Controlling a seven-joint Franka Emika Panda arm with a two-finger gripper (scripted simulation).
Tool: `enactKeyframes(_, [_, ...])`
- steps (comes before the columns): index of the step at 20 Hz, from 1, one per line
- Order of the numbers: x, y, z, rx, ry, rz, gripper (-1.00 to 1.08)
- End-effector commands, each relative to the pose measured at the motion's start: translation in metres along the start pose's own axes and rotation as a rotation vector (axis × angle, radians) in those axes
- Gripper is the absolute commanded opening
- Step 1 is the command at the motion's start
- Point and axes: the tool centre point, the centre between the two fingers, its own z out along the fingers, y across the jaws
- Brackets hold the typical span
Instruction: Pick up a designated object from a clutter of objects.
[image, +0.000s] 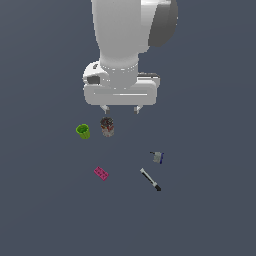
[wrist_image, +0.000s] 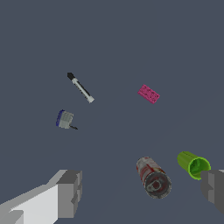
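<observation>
The designated object, a thin grey-white marker with a black tip, lies flat on the dark floor, apart from everything else. My gripper hangs open high above the clutter, nothing between its fingers. It hovers roughly over the dark brown-red can, well away from the marker. The green cup stands beside the can. A magenta studded brick and a grey-blue blocky item lie nearer the marker.
The grey-blue blocky item is the marker's closest neighbour, a short gap away. The arm's white body fills the upper part of the exterior view. Plain dark floor surrounds the scattered items.
</observation>
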Motion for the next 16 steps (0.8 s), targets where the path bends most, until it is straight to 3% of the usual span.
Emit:
enactKeyframes(1, [0.0, 0.0, 0.0, 0.0, 0.0, 0.0, 1.0])
enactKeyframes(10, [-0.006, 0.02, -0.006, -0.014, -0.001, 0.048, 1.0])
enactKeyframes(16, [-0.003, 0.018, -0.004, -0.015, -0.001, 0.038, 1.0])
